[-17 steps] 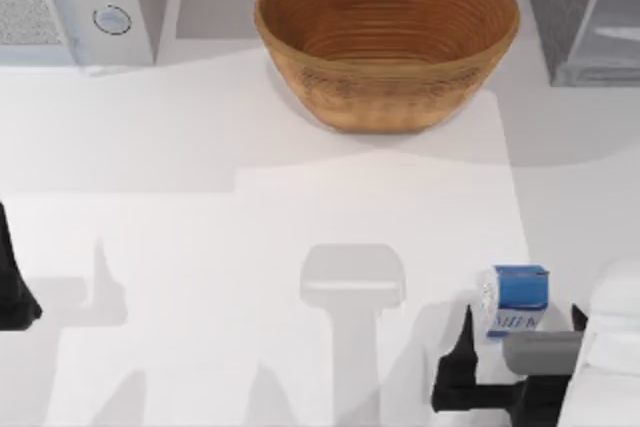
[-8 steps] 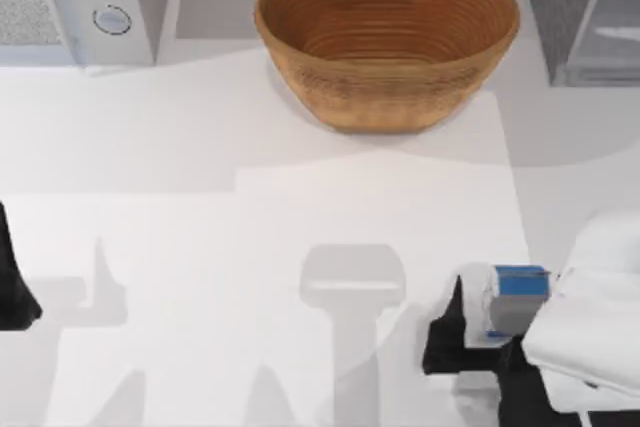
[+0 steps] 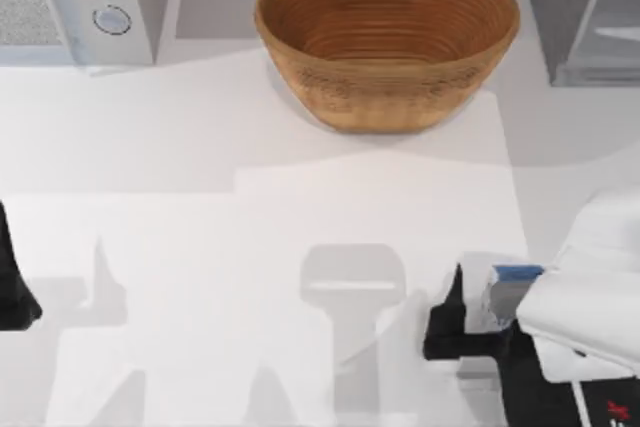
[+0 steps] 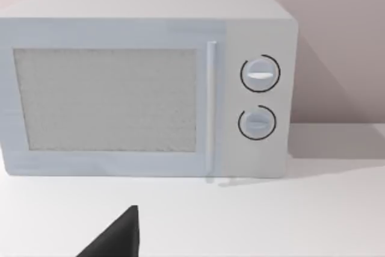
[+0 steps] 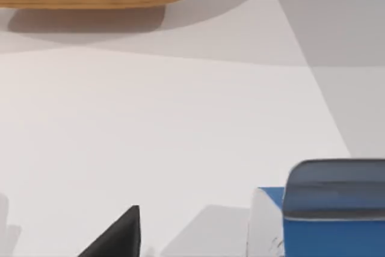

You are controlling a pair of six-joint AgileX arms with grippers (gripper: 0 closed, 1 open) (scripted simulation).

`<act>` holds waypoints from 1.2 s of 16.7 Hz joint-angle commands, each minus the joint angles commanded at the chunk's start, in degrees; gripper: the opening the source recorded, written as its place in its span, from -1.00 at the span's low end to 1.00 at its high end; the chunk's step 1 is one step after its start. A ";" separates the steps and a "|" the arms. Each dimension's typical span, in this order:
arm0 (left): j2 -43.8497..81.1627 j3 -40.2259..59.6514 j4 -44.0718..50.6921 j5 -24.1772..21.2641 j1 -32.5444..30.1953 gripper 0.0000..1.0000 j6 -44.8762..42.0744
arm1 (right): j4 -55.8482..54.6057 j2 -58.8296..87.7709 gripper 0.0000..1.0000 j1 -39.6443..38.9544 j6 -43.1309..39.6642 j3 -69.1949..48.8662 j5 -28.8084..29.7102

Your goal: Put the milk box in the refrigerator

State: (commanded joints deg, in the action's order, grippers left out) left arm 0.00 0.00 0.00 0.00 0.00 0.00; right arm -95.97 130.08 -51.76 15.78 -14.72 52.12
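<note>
Right gripper (image 3: 480, 312) near-right, fingers spread around the milk box (image 3: 510, 287) — carton's blue top clearer in wrist view. Left gripper (image 3: 15, 287) parked far left; grip state — cannot tell.

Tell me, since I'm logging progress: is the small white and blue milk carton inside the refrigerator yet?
No. The small white and blue milk carton stands on the white table, beside the right gripper, apart from the dark grey refrigerator.

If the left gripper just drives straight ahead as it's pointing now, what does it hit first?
Probably the microwave. The left wrist view looks across bare table squarely at its mesh door, with nothing standing between. The left gripper sits at the table's left edge; how far off the microwave is cannot be judged.
</note>
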 joint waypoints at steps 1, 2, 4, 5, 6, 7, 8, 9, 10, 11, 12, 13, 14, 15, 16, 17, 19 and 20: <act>0.00 0.00 0.00 0.00 0.00 1.00 0.00 | 0.00 0.00 0.70 0.00 0.00 0.00 0.00; 0.00 0.00 0.00 0.00 0.00 1.00 0.00 | 0.00 0.00 0.55 0.00 0.00 0.00 0.00; 0.00 0.00 0.00 0.00 0.00 1.00 0.00 | 0.00 0.00 0.25 0.00 0.00 0.00 0.00; 0.00 0.00 0.00 0.00 0.00 1.00 0.00 | 0.00 0.00 0.10 0.00 0.00 0.00 0.00; 0.00 0.00 0.00 0.00 0.00 1.00 0.00 | 0.00 0.00 -0.06 0.00 0.00 0.00 0.00; 0.00 0.00 0.00 0.00 0.00 1.00 0.00 | 0.00 0.00 -0.21 0.00 0.00 0.00 0.00; 0.00 0.00 0.00 0.00 0.00 1.00 0.00 | 0.00 0.00 -0.36 0.00 0.00 0.00 0.00; 0.00 0.00 0.00 0.00 0.00 1.00 0.00 | 0.00 0.00 -0.51 0.00 0.00 0.00 0.00; 0.00 0.00 0.00 0.00 0.00 1.00 0.00 | 0.00 0.00 -0.66 0.00 0.00 0.00 0.00; 0.00 0.00 0.00 0.00 0.00 1.00 0.00 | 0.00 0.00 -0.81 0.00 0.00 0.00 0.00; 0.00 0.00 0.00 0.00 0.00 1.00 0.00 | 0.00 0.00 -0.96 0.00 0.00 0.00 0.00; 0.00 0.00 0.00 0.00 0.00 1.00 0.00 | 0.00 0.00 -1.00 0.00 0.00 0.00 0.00; 0.00 0.00 0.00 0.00 0.00 1.00 0.00 | 0.00 0.00 -1.00 0.00 0.00 0.00 0.00; 0.00 0.00 0.00 0.00 0.00 1.00 0.00 | 0.00 0.00 -1.00 0.00 0.00 0.00 0.00; 0.00 0.00 0.00 0.00 0.00 1.00 0.00 | 0.00 0.00 -1.00 0.00 0.00 0.00 0.00; 0.00 0.00 0.00 0.00 0.00 1.00 0.00 | 0.00 0.00 -1.00 0.00 0.00 0.00 0.00; 0.00 0.00 0.00 0.00 0.00 1.00 0.00 | 0.00 0.00 -1.00 0.00 0.00 0.00 0.00; 0.00 0.00 0.00 0.00 0.00 1.00 0.00 | 0.00 0.00 -1.00 0.00 0.00 0.00 0.00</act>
State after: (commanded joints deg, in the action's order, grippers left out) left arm 0.00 0.00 0.00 0.00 0.00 0.00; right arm -95.97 130.08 -51.76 15.78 -14.72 52.12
